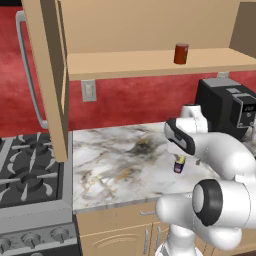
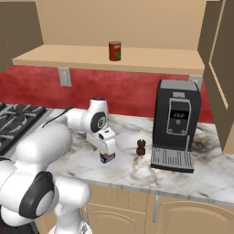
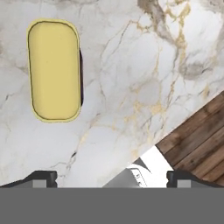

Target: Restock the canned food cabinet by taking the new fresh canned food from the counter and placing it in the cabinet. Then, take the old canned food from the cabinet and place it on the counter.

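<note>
hand view: blue can (image 3: 54, 70) upright, yellow top up

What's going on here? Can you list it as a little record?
Blue can: upright on the counter, not gripped
Red can: on the cabinet shelf, upright
Gripper: just above the blue can, fingers open
Coffee machine: on the counter, right of the blue can
Restocking: not yet done
</note>
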Tool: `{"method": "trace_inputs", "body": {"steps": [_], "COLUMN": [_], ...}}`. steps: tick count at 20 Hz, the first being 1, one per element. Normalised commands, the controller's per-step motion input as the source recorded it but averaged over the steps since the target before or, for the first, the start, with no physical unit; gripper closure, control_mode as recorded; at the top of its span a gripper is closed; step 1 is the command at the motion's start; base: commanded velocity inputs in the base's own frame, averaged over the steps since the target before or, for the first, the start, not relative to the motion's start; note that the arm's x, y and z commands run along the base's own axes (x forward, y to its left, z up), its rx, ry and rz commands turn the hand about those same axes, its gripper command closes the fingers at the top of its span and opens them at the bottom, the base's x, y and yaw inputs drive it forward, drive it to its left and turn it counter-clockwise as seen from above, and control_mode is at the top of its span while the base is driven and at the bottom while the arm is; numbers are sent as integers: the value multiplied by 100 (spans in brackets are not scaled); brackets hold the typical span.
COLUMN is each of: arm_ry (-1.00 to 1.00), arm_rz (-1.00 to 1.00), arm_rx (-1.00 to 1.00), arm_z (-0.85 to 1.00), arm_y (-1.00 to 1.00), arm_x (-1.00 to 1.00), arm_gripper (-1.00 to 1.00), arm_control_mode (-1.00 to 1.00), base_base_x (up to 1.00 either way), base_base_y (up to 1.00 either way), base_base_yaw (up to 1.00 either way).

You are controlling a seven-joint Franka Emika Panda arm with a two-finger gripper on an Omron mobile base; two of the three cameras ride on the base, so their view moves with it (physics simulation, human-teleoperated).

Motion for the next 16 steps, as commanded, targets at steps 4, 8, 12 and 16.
{"method": "trace_inputs", "body": {"steps": [4, 8, 12, 16], "arm_ry": [-4, -5, -6, -7], "arm_rz": [0, 0, 0, 0], "arm_rx": [0, 0, 0, 0], "arm_z": [-13, -18, -23, -20], "arm_y": [5, 0, 0, 0], "arm_x": [16, 15, 5, 11], "arm_gripper": [-100, -100, -100, -100], "arm_control_mode": [-100, -100, -100, -100], "base_base_x": [0, 0, 0, 0], "base_base_y": [0, 0, 0, 0], "base_base_yaw": [0, 0, 0, 0]}}
